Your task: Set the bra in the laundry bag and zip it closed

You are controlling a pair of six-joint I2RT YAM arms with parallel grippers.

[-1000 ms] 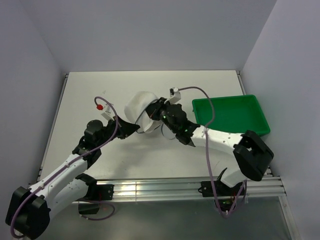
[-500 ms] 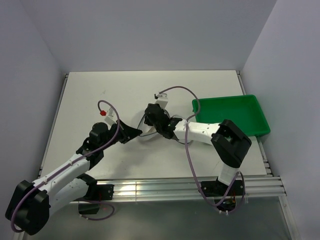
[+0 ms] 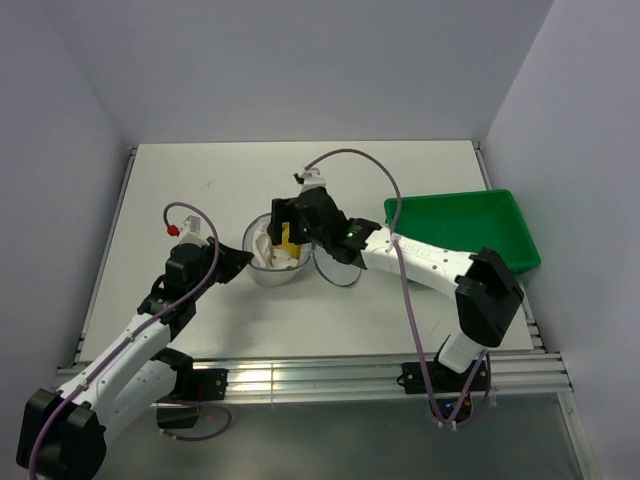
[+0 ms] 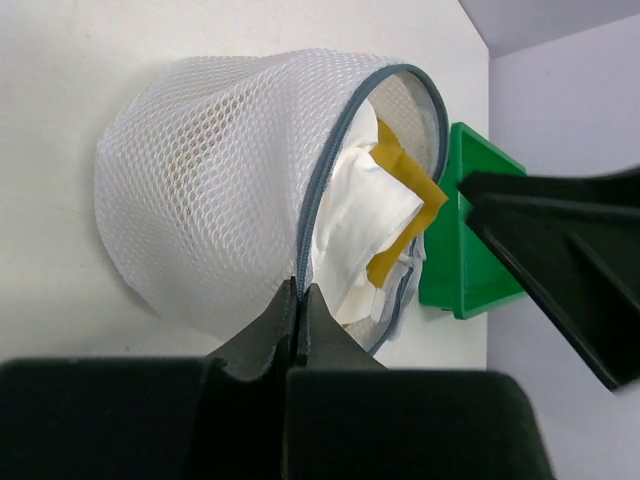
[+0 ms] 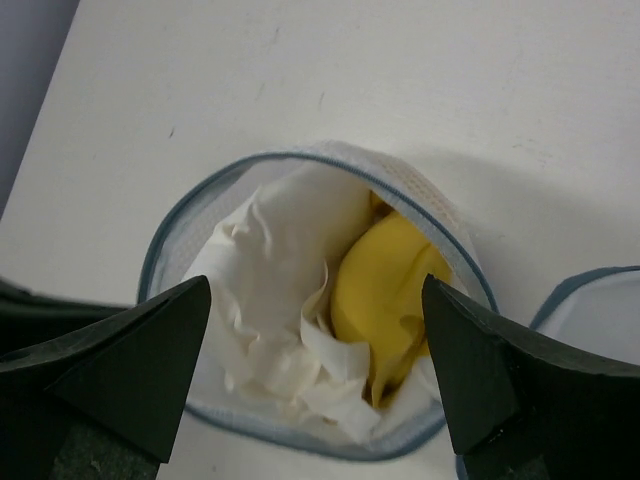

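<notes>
The laundry bag (image 3: pixel 262 274) stands in the middle of the table with its round mouth facing up and unzipped. Its white mesh wall (image 4: pixel 200 180) and grey zipper rim (image 5: pixel 165 240) show in the wrist views. The bra (image 5: pixel 300 300), crumpled white fabric with a yellow cup (image 5: pixel 385 290), lies inside the bag (image 3: pixel 272 250) and fills the opening (image 4: pixel 365 215). My left gripper (image 4: pixel 300 292) is shut on the bag's zipper rim on its left side (image 3: pixel 243 262). Just above the mouth hovers my right gripper (image 5: pixel 315 340), open wide with nothing between its fingers (image 3: pixel 285 235).
The bag's round lid flap (image 3: pixel 338 272) hangs open to the bag's right, and its edge shows beside my right finger (image 5: pixel 590 310). A green plastic tray (image 3: pixel 465 230) sits at the right edge of the table (image 4: pixel 465 240). White walls close in on three sides.
My right gripper has opened and let go of the bra, which now lies in the bag. The bag has come down from a raised tilt to stand mouth up. My left gripper keeps its hold.
</notes>
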